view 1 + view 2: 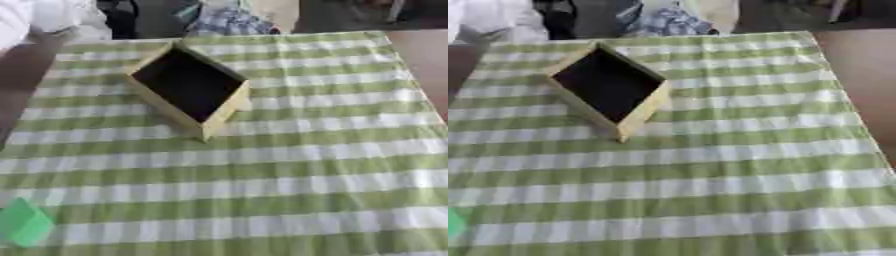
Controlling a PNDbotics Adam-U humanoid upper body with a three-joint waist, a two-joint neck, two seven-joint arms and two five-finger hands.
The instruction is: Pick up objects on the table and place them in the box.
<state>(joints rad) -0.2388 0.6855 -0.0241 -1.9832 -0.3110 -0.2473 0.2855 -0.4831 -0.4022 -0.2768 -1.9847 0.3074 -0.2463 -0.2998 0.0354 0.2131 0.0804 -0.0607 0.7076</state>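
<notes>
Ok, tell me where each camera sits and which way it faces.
Left eye view: in the head, looking down at the checked cloth, the box and a green object; no hand shows.
Right eye view: beside it, same downward aim, scene shifted left; no hand shows.
Shared: cloth, box, green object.

Neither robot hand shows in the left or right eye view. No arm or wrist comes in from either side or from the upper corners. Their pose and the state of the fingers cannot be told.
</notes>
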